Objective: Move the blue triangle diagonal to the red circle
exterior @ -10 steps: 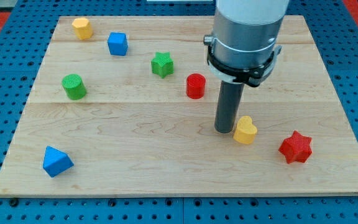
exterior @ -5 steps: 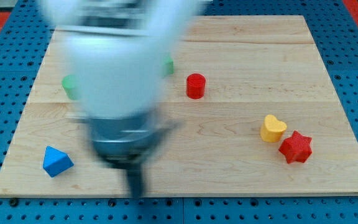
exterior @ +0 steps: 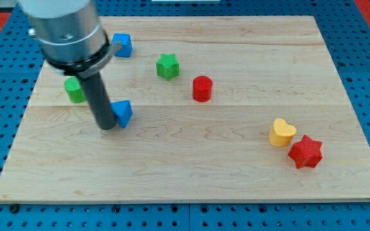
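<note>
My tip (exterior: 106, 128) touching blue triangle (exterior: 122, 113), red circle (exterior: 202, 88) well apart

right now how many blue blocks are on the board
2: the blue triangle left of centre, against my tip on its right, and a blue cube near the view's top left. The arm may hide others.

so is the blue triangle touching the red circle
No, the blue triangle sits well to the view's left of the red circle.

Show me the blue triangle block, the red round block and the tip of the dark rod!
blue triangle block (exterior: 123, 113), camera view, its right face
red round block (exterior: 202, 88), camera view, its side
my tip (exterior: 106, 128), camera view, rod's bottom end
</note>
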`<action>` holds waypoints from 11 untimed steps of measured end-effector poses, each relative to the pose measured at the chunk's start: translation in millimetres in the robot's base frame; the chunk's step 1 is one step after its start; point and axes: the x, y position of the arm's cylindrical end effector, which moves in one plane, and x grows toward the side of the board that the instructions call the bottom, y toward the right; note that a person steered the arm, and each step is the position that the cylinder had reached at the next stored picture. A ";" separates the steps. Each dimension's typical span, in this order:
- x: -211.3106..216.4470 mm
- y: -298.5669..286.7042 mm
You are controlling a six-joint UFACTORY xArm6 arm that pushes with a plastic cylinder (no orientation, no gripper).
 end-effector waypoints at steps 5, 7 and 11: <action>-18.5 128.1; 6.7 162.3; 4.0 -13.9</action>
